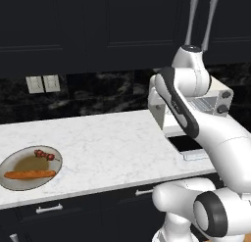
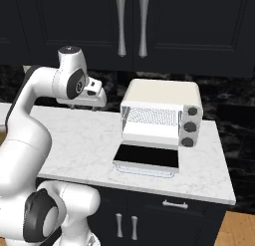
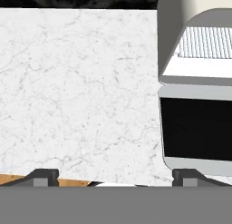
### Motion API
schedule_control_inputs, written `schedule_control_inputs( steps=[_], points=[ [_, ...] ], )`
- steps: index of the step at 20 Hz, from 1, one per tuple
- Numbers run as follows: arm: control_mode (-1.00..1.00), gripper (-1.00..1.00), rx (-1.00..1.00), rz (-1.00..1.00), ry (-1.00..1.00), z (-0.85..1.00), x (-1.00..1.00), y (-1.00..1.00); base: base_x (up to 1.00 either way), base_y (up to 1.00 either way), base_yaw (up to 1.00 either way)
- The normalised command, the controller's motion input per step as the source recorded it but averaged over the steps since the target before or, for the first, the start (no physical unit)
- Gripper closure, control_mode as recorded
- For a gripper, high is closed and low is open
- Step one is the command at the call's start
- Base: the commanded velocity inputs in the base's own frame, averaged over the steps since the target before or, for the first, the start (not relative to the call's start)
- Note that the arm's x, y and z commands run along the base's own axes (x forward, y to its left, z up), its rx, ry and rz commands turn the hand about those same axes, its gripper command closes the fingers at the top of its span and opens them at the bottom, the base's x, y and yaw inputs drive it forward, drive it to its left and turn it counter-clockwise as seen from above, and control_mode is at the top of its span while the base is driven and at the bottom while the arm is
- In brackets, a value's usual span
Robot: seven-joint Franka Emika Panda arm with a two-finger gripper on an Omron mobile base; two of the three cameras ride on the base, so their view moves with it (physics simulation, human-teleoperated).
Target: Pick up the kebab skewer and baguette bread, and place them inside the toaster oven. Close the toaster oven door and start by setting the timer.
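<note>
Left base view: kebab skewer (image 1: 44, 155) and baguette bread (image 1: 29, 175) lie on plate (image 1: 10, 183) at desk's (image 1: 108, 148) left end. Right base view: toaster oven (image 2: 162, 113) stands open, toaster oven door (image 2: 147, 157) flat down; gripper (image 2: 84, 108) hovers left of it. Hand view: gripper (image 3: 115, 175) spread wide, empty, above desk.

White marble counter (image 1: 108, 138), grey plate (image 1: 12, 182) sat near its left end, cream toaster oven (image 2: 164, 98) stood at right, door (image 2: 147, 157) lay open flat.

Kebab skewer (image 1: 44, 155) beside baguette bread (image 1: 29, 174); toaster oven (image 2: 162, 113) empty, toaster oven door (image 2: 147, 157) folded down.
</note>
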Motion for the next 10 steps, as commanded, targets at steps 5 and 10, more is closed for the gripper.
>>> schedule_control_inputs(
  steps=[5, 10],
  points=[
    [1.0, -1.0, 0.0, 0.0, 0.0, 0.0, 0.0, 0.0, 0.0, 0.0, 0.0],
    [1.0, -1.0, 0.0, 0.0, 0.0, 0.0, 0.0, 0.0, 0.0, 0.0, 0.0]
  ],
)
